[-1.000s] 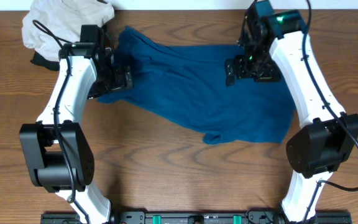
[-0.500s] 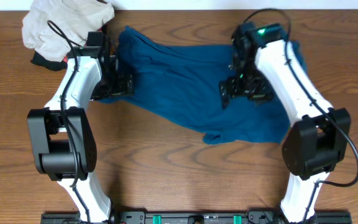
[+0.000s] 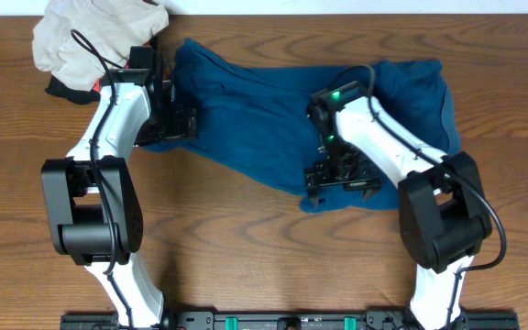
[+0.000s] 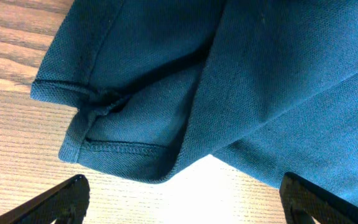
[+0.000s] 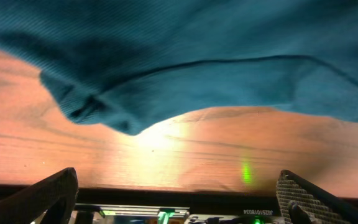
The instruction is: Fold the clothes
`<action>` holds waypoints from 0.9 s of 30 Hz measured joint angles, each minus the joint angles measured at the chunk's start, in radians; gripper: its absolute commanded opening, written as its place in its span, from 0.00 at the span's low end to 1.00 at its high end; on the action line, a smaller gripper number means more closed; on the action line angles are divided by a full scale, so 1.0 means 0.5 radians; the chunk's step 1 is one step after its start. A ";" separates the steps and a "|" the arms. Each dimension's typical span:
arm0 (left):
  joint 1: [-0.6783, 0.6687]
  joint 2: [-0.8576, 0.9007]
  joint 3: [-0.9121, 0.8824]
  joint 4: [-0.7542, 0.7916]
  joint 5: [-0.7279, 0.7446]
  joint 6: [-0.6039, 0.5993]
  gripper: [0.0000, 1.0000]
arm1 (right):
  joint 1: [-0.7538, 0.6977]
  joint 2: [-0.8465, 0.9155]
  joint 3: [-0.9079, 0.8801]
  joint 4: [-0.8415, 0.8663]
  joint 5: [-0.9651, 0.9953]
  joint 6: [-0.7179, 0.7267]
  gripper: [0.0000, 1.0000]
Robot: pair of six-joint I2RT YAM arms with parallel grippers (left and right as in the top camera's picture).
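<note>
While both grippers stand spread wide with nothing between their fingers, the teal shirt (image 3: 273,110) lies crumpled across the far half of the table (image 3: 246,257), reaching from the left gripper (image 3: 177,121) at its left sleeve to the right gripper (image 3: 342,179) at its near edge. The sleeve hem by the left gripper is doubled under, so a pinch there could catch one layer alone and drag the cloth into a worse bunch. The right gripper could close on the rolled corner and twist it. The pale garment (image 3: 90,32) lies close to the left arm and might snag. Both arms cover parts of the shirt, the collar cannot be made out, and the wrist views show the fingertips only at their lower corners.
</note>
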 measured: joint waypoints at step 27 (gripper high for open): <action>-0.001 0.000 0.000 0.014 0.000 0.000 0.98 | 0.234 0.000 -0.277 0.579 0.267 0.152 0.61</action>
